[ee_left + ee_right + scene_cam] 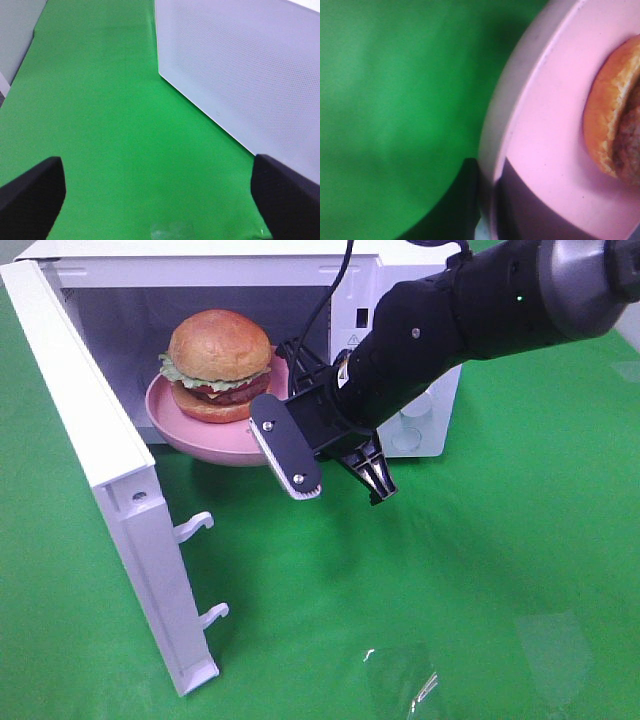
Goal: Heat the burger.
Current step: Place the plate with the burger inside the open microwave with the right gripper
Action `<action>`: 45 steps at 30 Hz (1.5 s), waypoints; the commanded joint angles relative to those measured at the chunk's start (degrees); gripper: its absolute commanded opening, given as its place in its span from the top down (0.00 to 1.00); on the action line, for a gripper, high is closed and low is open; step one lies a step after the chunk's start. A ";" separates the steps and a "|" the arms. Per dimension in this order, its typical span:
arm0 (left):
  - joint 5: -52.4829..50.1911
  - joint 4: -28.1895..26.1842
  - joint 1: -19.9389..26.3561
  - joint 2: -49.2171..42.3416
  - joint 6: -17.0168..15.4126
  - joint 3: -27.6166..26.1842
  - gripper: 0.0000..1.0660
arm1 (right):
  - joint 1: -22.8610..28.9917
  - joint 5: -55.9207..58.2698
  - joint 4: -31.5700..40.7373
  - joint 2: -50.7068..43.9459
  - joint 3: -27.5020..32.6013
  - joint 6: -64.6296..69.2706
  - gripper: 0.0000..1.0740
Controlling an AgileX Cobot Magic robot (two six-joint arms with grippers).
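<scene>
The burger [220,365], with a golden bun, lettuce and dark patty, sits on a pink plate [205,435]. My right gripper [287,365] is shut on the plate's right rim and holds it at the mouth of the open white microwave [200,285], partly inside the cavity. In the right wrist view the fingers [470,200] pinch the plate rim [520,110], and the burger's bun [607,125] shows at the edge. My left gripper [160,200] is open and empty above the green cloth, out of the exterior view.
The microwave door [100,470] stands open to the left, with two latch hooks [195,525] on its edge. Its outer panel [240,65] is close beside my left gripper. Green cloth [450,590] covers the table in front.
</scene>
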 commanded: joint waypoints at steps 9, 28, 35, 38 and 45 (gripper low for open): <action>0.17 -0.52 0.17 -0.92 -0.46 0.11 0.13 | -0.46 -1.72 -8.82 3.44 -7.45 11.46 1.00; 0.17 -0.52 0.17 -0.92 -0.46 0.11 0.13 | 0.86 6.65 -15.53 12.89 -22.75 22.98 1.00; 0.17 -0.52 0.17 -0.92 -0.46 0.11 0.13 | 0.86 7.96 -15.47 15.47 -26.59 23.78 1.00; 0.17 -0.52 0.17 -0.92 -0.46 0.11 0.13 | 0.86 9.85 -15.47 17.53 -29.74 23.78 1.00; 0.17 -0.52 0.17 -0.92 -0.46 0.11 0.13 | 1.55 9.57 -15.47 19.88 -32.83 21.08 1.00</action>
